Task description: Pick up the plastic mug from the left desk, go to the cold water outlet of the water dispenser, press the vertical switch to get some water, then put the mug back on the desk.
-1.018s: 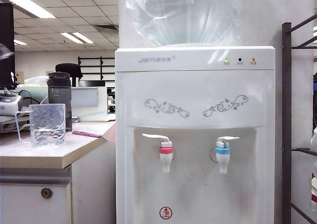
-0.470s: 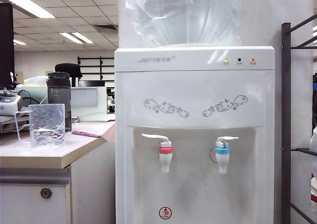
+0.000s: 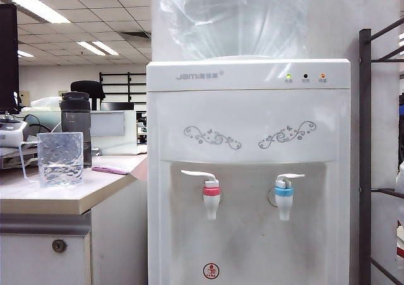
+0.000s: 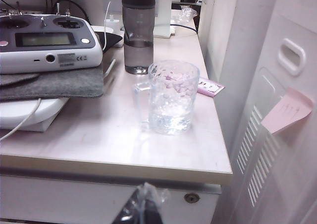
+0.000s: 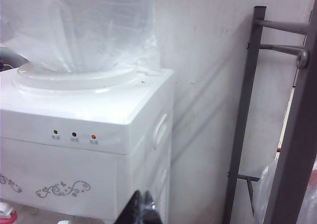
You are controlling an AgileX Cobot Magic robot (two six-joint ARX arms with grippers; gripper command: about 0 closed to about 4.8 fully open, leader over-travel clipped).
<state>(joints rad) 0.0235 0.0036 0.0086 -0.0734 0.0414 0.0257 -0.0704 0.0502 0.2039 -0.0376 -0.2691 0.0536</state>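
Left wrist view: mug (image 4: 173, 97) stood on desk (image 4: 114, 140) holding water, task apparently ending; left gripper (image 4: 141, 211) closed and empty, right gripper (image 5: 141, 209) state unclear

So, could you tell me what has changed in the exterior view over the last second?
Nothing visibly changed. The plastic mug stands in the same spot on the left desk, with a little water in it, beside the grey bottle. The water dispenser and its cold water outlet look untouched. Neither gripper shows in that view.
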